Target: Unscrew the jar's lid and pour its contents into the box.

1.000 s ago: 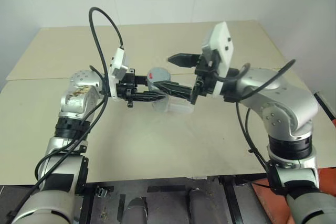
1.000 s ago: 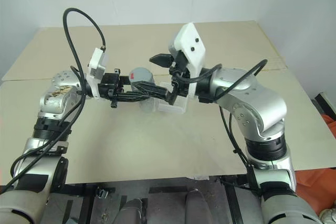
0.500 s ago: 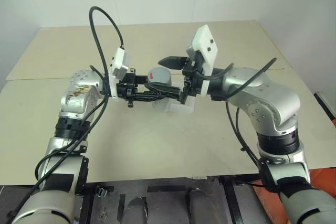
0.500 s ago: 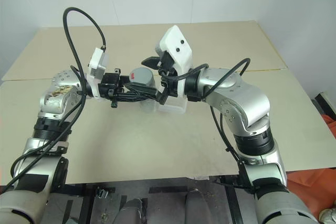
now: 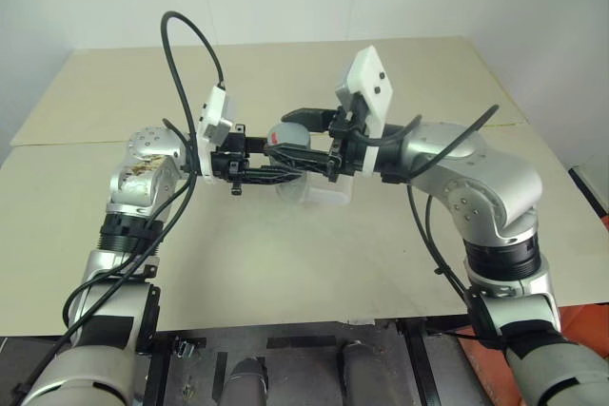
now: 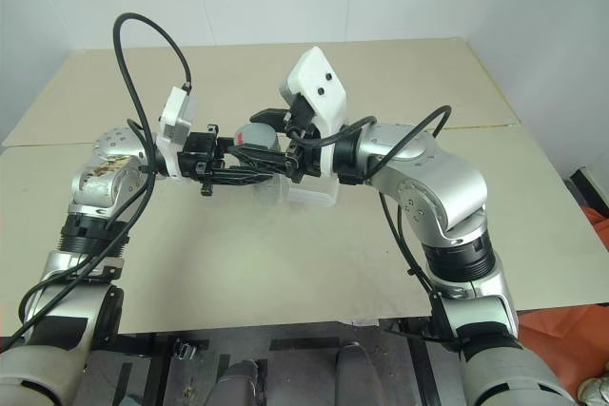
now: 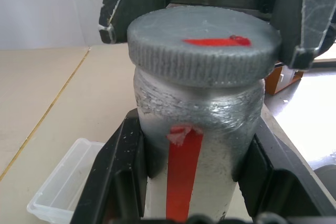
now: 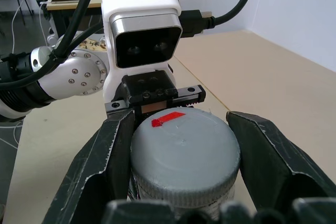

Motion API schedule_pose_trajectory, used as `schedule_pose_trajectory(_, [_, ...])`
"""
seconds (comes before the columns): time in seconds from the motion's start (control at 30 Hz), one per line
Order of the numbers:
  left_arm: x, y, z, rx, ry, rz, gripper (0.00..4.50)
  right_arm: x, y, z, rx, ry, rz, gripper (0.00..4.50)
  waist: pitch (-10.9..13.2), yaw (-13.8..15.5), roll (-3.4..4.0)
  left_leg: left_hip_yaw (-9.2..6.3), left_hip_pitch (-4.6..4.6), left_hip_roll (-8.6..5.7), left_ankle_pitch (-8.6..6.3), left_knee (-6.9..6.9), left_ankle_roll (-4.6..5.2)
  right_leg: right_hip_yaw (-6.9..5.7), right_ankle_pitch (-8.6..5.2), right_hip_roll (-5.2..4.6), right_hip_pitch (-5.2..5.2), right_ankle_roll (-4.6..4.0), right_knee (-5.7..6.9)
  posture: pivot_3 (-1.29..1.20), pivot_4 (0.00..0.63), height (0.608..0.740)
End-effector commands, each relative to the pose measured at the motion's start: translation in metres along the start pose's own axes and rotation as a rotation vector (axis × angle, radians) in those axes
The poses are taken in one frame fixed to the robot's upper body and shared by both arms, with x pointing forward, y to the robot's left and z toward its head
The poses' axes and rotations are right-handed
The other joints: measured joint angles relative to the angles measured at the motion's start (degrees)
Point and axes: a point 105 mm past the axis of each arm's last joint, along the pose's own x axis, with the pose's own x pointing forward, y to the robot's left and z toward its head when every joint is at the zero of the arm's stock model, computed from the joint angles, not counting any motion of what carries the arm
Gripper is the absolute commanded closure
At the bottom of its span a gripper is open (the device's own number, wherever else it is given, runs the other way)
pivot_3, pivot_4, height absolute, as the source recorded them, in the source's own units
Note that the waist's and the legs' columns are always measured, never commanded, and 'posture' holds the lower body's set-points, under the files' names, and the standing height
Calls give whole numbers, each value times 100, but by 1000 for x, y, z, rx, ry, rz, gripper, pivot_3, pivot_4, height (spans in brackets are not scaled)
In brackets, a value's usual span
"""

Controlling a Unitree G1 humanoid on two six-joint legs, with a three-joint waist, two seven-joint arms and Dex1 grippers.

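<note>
Jar (image 7: 197,145) clamped at mid-body by left gripper (image 5: 276,172), held off the table (image 5: 314,263) and upright enough to keep the contents inside. Right gripper (image 8: 184,174) shut on lid (image 8: 185,153), fingers (image 8: 113,156) pressed on opposite sides of the ribbed rim, placed so a wrist roll can turn the cap while the left hand keeps the body from spinning. Lid seated on jar, nothing unscrewed yet by the look of it. Box (image 7: 65,182) on the table just below and behind the jar, close at hand for pouring once the cap is off. Contents hidden inside.
</note>
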Motion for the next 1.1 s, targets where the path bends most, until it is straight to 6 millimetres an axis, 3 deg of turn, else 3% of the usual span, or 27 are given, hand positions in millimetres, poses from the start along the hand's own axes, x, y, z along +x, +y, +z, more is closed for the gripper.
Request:
schedule_pose_trajectory(0.03, [-2, -2, 8, 40, -2, -4, 2592, -3, 1, 22, -33, -66, 5, 1760, 0, -1, 0, 0, 0, 0, 0, 0, 0, 0, 0, 0, 0, 0, 0, 0, 150, 740])
schedule_pose_trajectory(0.3, [-10, -2, -4, 19, 38, 24, 2592, -24, -19, 49, 29, -154, -75, 1760, 0, 2, 1, 0, -1, 0, 0, 0, 0, 0, 0, 0, 0, 0, 1, 0, 150, 740])
schedule_pose_trajectory(0.43, [-15, 3, -4, 14, 33, 63, 2592, -44, -35, 40, 20, -128, -192, 1760, 0, 23, 1, -1, -1, 0, 0, 0, 0, -1, 0, 0, 2, 0, 0, 0, 150, 740])
schedule_pose_trajectory(0.6, [-22, 14, 4, 30, 11, 142, 2592, -78, -57, -3, 3, -1, -418, 1760, 0, 30, 1, 0, -4, -1, -1, 0, 1, -1, 0, -1, 1, 0, -2, 0, 150, 740])
schedule_pose_trajectory(0.77, [-35, 24, 9, 45, 10, 256, 2592, -117, -62, -86, 95, 189, -646, 1760, 0, 16, -1, 3, -4, -1, -1, 0, 2, 0, 0, -1, 0, 0, -2, 0, 150, 740])
schedule_pose_trajectory(0.83, [-36, 28, 11, 54, 9, 292, 2592, -125, -60, -115, 131, 260, -705, 1760, 0, 15, 0, 3, -2, -1, -1, 0, 2, 1, 0, -1, 1, 0, -3, 0, 150, 740])
schedule_pose_trajectory(1.0, [-40, 38, 8, 73, 27, 392, 2592, -135, -57, -161, 203, 352, -821, 1760, 0, -3, 0, 6, 14, 0, -1, -1, 3, 8, -1, 2, 4, -2, -16, 0, 150, 740])
schedule_pose_trajectory(1.1, [-38, 44, 7, 88, 32, 451, 2592, -139, -57, -181, 215, 408, -864, 863, 0, 15, 0, 6, 11, -1, 0, -2, 2, 7, -1, 1, 6, -2, -17, 0, 150, 740])
